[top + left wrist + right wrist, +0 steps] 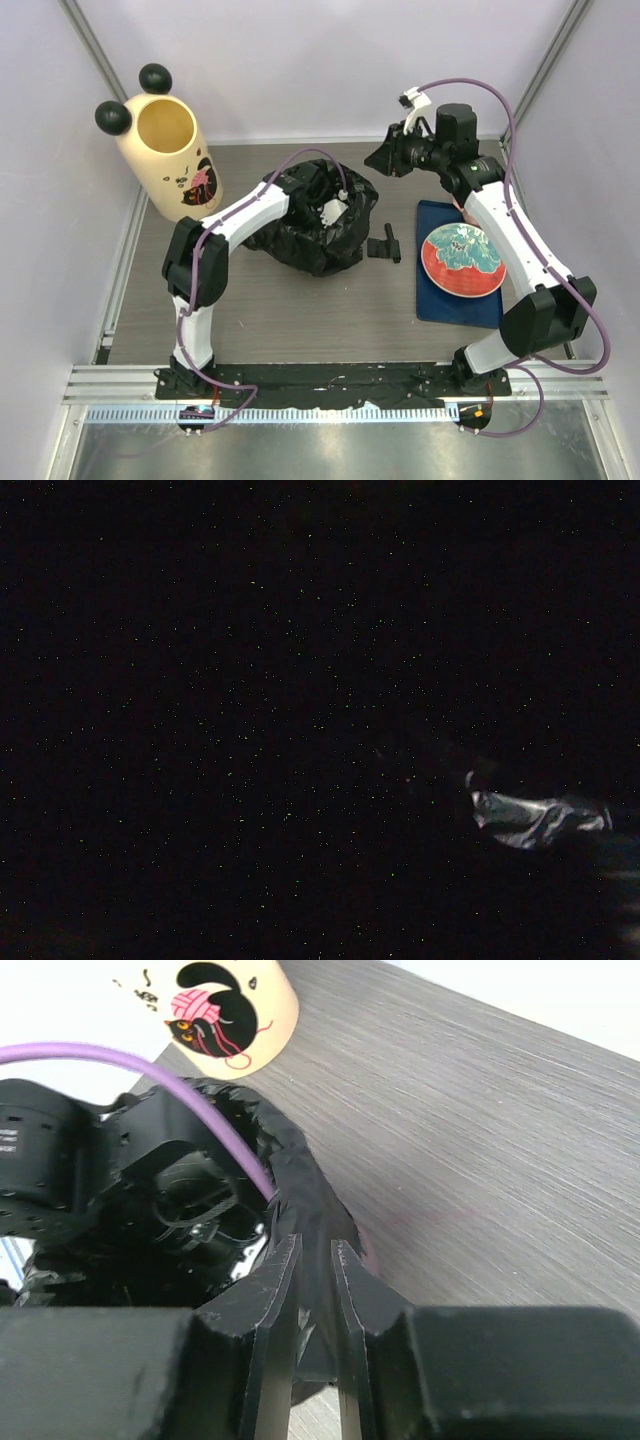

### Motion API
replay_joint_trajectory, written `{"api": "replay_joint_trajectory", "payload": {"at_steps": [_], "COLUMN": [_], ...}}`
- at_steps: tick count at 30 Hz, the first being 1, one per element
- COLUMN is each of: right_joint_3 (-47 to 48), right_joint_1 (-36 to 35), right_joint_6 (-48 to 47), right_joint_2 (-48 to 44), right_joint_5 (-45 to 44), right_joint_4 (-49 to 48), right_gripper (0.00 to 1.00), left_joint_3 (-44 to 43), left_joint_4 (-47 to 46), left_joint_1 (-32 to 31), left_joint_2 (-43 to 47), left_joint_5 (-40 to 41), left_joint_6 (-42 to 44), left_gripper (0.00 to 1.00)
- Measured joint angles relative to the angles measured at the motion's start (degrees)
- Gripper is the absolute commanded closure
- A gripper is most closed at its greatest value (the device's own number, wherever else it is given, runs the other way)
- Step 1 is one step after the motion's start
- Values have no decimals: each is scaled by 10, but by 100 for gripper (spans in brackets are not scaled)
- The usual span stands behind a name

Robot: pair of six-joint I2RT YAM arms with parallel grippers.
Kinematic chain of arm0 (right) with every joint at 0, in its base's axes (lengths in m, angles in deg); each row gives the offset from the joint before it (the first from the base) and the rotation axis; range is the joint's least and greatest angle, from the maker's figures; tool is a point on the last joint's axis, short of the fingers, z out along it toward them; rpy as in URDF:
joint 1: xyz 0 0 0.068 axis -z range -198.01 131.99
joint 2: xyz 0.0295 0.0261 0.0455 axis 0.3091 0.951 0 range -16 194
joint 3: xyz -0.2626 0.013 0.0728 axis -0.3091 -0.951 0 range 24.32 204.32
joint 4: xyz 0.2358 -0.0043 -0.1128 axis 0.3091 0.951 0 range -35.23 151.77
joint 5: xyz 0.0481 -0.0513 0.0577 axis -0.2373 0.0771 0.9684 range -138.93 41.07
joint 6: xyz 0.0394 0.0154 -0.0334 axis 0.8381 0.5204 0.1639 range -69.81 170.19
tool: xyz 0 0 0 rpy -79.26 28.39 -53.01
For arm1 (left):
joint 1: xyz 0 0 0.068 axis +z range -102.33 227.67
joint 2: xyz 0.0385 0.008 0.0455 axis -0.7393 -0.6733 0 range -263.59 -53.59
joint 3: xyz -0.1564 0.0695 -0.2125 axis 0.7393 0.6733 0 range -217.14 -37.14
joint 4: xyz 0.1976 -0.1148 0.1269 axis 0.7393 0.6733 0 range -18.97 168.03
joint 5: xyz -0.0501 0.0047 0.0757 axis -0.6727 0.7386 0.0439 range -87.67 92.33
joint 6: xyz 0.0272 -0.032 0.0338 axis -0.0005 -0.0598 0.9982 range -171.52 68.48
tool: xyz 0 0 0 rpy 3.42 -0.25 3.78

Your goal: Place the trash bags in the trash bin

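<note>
The cream trash bin (165,150) with two black ball ears leans at the back left, its mouth open. Its cat-and-yarn mark (225,1010) shows in the right wrist view. A crumpled black trash bag (310,235) lies mid-table. My left gripper (333,208) is sunk inside the bag with its fingers hidden. The left wrist view is dark apart from a patch of shiny plastic (530,818). My right gripper (315,1245) hangs over the bag's far right rim (300,1180). Its fingers stand a narrow gap apart, with the rim's fold still beyond their tips.
A red plate with a teal pattern (462,260) rests on a blue mat (440,300) at the right. A small black part (385,243) lies between bag and mat. Enclosure walls close in the back and both sides.
</note>
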Motion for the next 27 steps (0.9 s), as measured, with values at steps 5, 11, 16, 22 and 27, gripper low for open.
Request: {"api": "replay_joint_trajectory", "payload": {"at_steps": [5, 11, 16, 22, 27], "right_joint_3": [0, 0, 2, 3, -23], "right_joint_1": [-16, -38, -63, -79, -98], "right_joint_6": [-5, -28, -65, -115, -153], "right_joint_2": [8, 33, 54, 53, 37], "right_joint_5": [18, 18, 4, -30, -53], "right_joint_4": [0, 7, 27, 31, 34], "right_gripper": [73, 67, 78, 99, 99], "left_joint_3": [5, 27, 31, 68, 142], "left_joint_4": [-14, -37, -37, -54, -122], "left_joint_1": [0, 0, 0, 0, 0], "left_joint_2": [-8, -8, -8, 15, 91], "left_joint_5": [-6, -6, -1, 18, 24], "left_joint_6": [1, 5, 6, 7, 9], "left_gripper": [79, 80, 79, 78, 83]}}
